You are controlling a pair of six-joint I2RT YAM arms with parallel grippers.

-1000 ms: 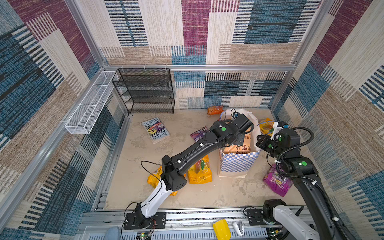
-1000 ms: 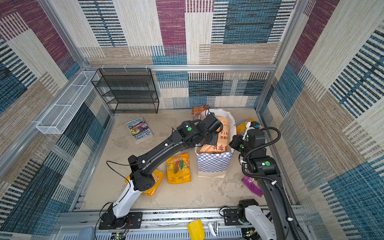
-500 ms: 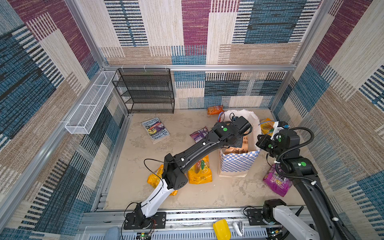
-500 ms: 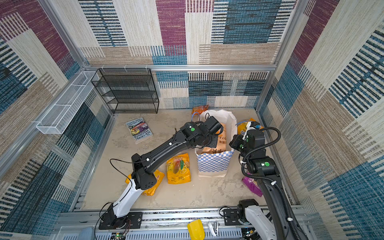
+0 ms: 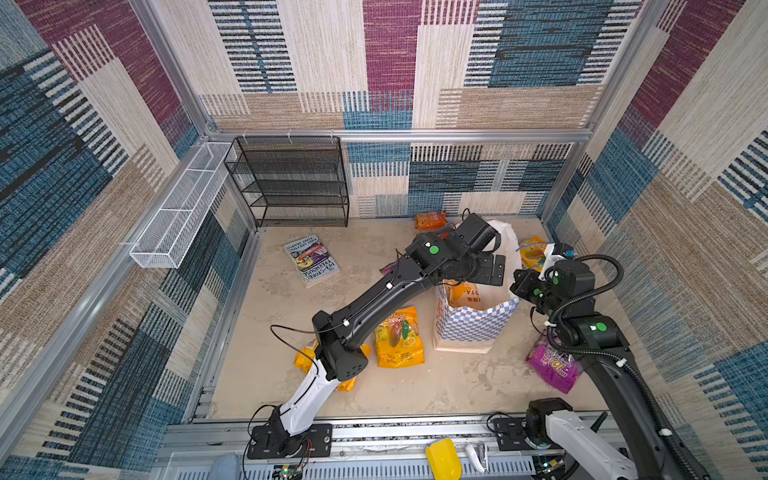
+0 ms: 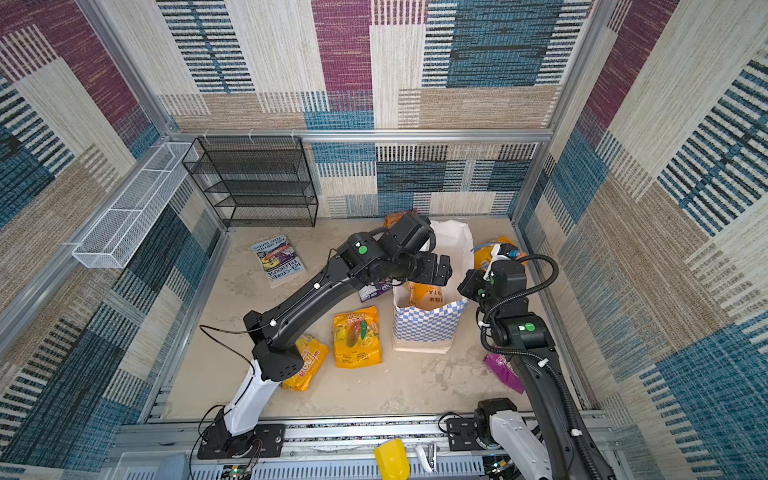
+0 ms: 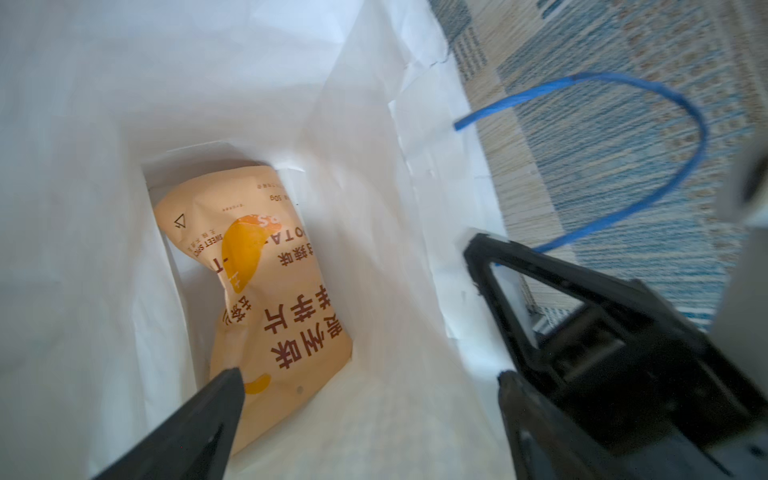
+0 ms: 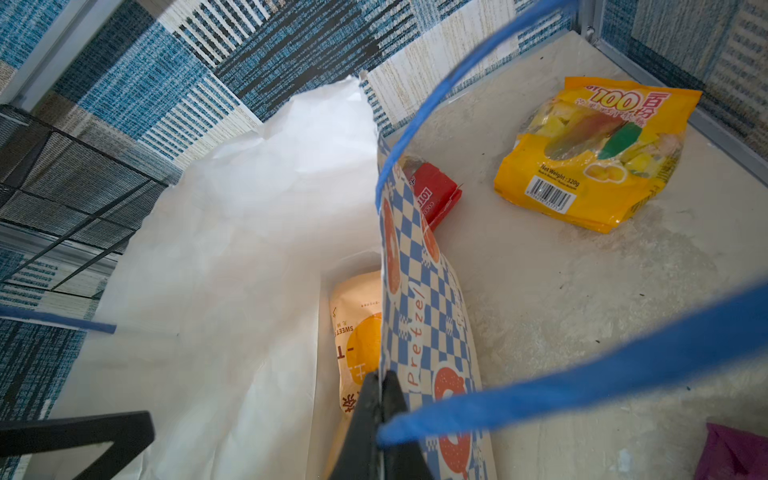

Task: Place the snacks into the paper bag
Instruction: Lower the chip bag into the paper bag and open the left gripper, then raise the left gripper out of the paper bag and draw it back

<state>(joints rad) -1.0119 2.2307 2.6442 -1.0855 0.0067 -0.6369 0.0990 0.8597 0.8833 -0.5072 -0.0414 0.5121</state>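
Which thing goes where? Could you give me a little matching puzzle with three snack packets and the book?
1 pale orange packet
2 book
3 purple packet
4 small orange packet

A lying beside the right arm
B inside the paper bag
C by the back wall
D lying near the black rack

Pairs: 1-B, 2-D, 3-A, 4-C

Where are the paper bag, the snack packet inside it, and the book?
paper bag [image 5: 473, 328]: in a top view, on its checked front wall.
pale orange packet [image 7: 274, 307]: left wrist view, on its printed middle.
book [image 5: 312, 259]: in a top view, on the middle of its cover.
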